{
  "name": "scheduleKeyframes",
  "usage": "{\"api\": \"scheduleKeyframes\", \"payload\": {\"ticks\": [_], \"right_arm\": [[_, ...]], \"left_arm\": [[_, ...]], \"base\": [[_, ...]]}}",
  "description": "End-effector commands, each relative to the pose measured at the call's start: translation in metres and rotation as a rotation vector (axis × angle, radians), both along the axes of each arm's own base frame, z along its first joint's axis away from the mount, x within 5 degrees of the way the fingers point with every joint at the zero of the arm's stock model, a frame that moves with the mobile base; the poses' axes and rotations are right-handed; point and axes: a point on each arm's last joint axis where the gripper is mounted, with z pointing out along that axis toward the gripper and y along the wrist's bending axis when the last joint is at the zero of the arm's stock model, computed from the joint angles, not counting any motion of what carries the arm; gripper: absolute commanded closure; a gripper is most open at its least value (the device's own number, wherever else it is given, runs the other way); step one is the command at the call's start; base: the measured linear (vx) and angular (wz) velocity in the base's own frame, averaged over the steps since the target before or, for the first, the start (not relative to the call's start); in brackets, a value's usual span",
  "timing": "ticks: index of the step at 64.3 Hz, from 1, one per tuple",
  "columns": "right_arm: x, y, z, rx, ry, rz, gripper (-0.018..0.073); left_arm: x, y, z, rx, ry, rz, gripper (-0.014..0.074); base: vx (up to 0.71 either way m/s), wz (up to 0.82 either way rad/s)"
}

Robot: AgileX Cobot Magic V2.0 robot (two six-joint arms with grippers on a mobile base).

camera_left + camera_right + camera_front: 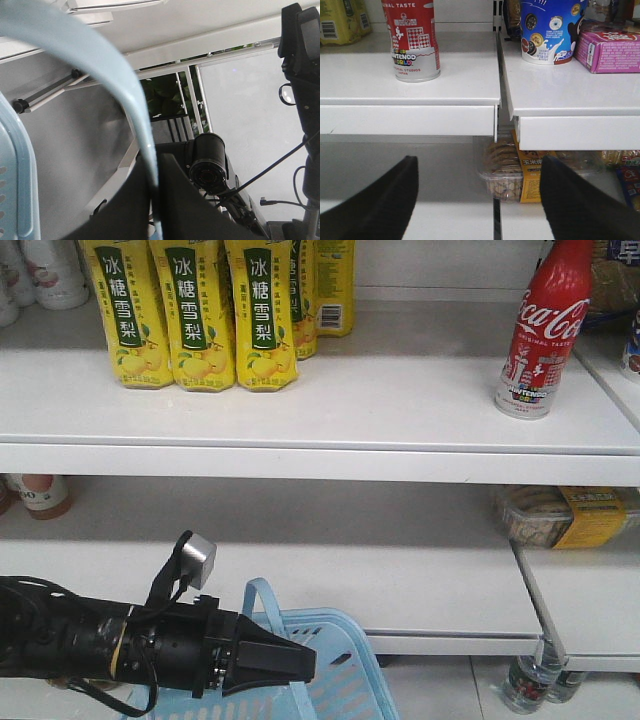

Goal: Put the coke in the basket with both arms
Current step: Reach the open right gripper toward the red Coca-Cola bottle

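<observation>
White shop shelving (pixel 300 400) fills the background. The slim mostly red Coca-Cola bottle (pixel 543 330) stands upright at the upper right of the front view, toward the shelf's front lip. Your right gripper (pixel 477 200) is spread wide, holding nothing. It sits below that shelf's level, with the bottle up and to the left in its wrist view. Your left gripper (pixel 295 660) looks clenched on the flat blue handle (pixel 120 85) of the light blue slotted plastic basket (pixel 345 680) at the bottom centre.

Watch the shelf edge: a straight reach from here would likely drive the fingers (pixel 385 200) into it, so you need to come up before going in. The bottle is tall and narrow, and a glancing touch on one side could topple it. A blue printed snack cup (pixel 550 30) stands across the shelf seam to the right, and yellow pear-drink bottles (pixel 190 310) stand far left, both apart from the bottle. The basket, hung by a swinging handle, may tilt when the bottle lands.
</observation>
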Motion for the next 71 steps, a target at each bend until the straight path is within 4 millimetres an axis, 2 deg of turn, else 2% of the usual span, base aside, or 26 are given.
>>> {"api": "scheduleKeyframes", "payload": {"ticks": [1, 19, 34, 40, 50, 55, 71], "right_arm": [[0.002, -0.001, 0.017, -0.016, -0.097, -0.003, -0.0001], [0.002, -0.001, 0.02, -0.038, -0.122, -0.003, -0.0001], [0.006, 0.0, 0.035, -0.013, -0.279, 0.0, -0.0001], [0.015, 0.0, 0.049, 0.001, -0.294, 0.0, -0.0001], [0.031, 0.0, 0.089, 0.029, -0.339, -0.001, -0.0001], [0.042, 0.002, 0.103, 0.034, -0.335, 0.014, -0.0001], [0.078, 0.037, 0.126, -0.039, -0.299, 0.213, -0.0001]], "left_arm": [[-0.006, -0.003, 0.031, -0.209, -0.041, -0.057, 0.0603], [-0.006, -0.003, 0.031, -0.209, -0.041, -0.057, 0.0603], [-0.006, -0.003, 0.031, -0.209, -0.041, -0.057, 0.0603], [-0.006, -0.003, 0.031, -0.209, -0.041, -0.057, 0.0603], [-0.006, -0.003, 0.031, -0.209, -0.041, -0.057, 0.0603], [-0.006, -0.003, 0.031, -0.209, -0.041, -0.057, 0.0603], [-0.006, -0.003, 0.031, -0.209, -0.041, -0.057, 0.0603]], "base": [[0.0, 0.0], [0.0, 0.0], [0.0, 0.0], [0.0, 0.0], [0.0, 0.0], [0.0, 0.0], [0.0, 0.0]]}}
